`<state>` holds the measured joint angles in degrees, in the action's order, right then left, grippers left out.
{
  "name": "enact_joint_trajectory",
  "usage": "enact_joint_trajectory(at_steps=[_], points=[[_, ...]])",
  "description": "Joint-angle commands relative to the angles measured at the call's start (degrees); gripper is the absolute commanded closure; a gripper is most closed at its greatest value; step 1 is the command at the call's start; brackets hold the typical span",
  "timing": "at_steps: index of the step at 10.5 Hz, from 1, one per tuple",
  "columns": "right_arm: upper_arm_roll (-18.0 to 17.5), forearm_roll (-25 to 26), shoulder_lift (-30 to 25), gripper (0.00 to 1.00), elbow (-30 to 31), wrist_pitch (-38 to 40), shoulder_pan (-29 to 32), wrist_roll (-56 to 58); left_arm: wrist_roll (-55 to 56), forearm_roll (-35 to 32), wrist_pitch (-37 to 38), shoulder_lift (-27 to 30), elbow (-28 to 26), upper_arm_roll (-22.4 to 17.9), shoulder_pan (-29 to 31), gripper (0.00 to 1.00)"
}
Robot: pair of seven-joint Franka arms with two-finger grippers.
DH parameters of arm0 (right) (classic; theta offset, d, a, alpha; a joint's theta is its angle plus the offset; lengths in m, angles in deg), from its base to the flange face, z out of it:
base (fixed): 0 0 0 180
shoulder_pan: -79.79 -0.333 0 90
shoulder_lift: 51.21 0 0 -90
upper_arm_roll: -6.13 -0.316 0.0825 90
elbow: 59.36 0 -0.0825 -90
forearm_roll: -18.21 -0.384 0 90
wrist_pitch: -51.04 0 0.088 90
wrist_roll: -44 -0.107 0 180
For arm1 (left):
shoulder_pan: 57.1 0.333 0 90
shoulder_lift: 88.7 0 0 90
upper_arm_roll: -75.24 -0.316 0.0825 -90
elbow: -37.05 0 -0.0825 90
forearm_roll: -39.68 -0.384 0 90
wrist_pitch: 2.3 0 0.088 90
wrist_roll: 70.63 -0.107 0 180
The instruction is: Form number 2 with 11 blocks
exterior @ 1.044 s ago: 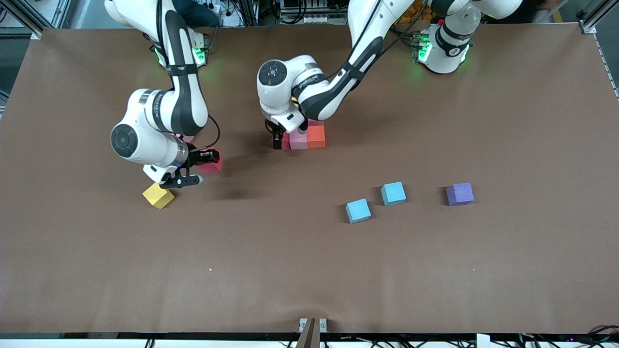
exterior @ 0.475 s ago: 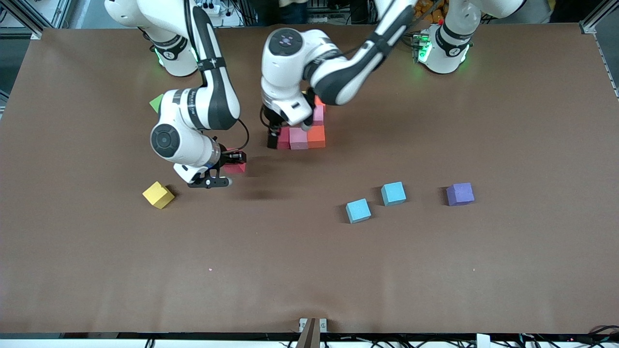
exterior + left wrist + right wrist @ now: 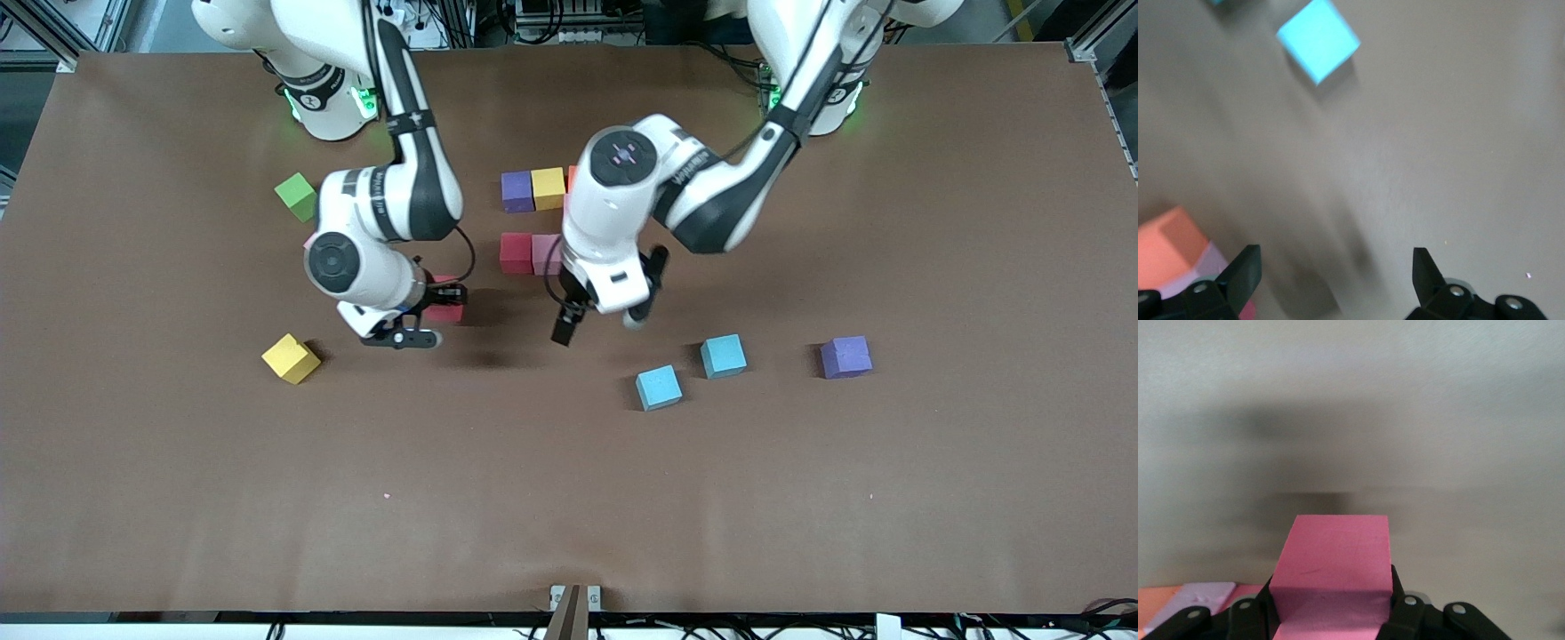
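Right gripper (image 3: pixel 427 313) is up over the table with its fingers pinching a red block (image 3: pixel 442 302). Left gripper (image 3: pixel 600 320) hangs with fingers spread wide and nothing in them, over bare table (image 3: pixel 569 498) just farther back than 2 light blue blocks (image 3: pixel 659 388). Partly built number 2 (image 3: pixel 532 222) sits between the arms: purple, yellow, red and pink cubes showing.

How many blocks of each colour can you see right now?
light blue blocks: 2
purple blocks: 2
yellow blocks: 2
red blocks: 2
pink blocks: 3
orange blocks: 2
green block: 1
Total: 14 showing; the arms may hide more.
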<state>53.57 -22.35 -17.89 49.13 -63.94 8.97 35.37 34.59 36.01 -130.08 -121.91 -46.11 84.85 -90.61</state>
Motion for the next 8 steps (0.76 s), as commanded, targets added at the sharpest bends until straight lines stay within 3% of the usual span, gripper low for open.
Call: enact_joint_trajectory(at_steps=[1, 6, 8], points=[[-3.83, -0.66, 3.49, 1.00, -4.42, -1.46, 0.77, -7.42, -15.07, 1.12, 0.43, -1.23, -0.16, 0.49, 4.22, 0.00], [-8.58, -0.75, 5.26, 1.00, -7.32, -3.58, 1.21, -12.02, -42.33, 0.94, 0.43, -6.23, -0.25, 0.49, 9.34, 0.00], [-9.21, -0.57, 5.96, 1.00, -7.24, -4.72, 0.51, -12.63, -47.89, 0.76, -0.01, -8.52, -0.07, -0.12, 9.43, 0.00]])
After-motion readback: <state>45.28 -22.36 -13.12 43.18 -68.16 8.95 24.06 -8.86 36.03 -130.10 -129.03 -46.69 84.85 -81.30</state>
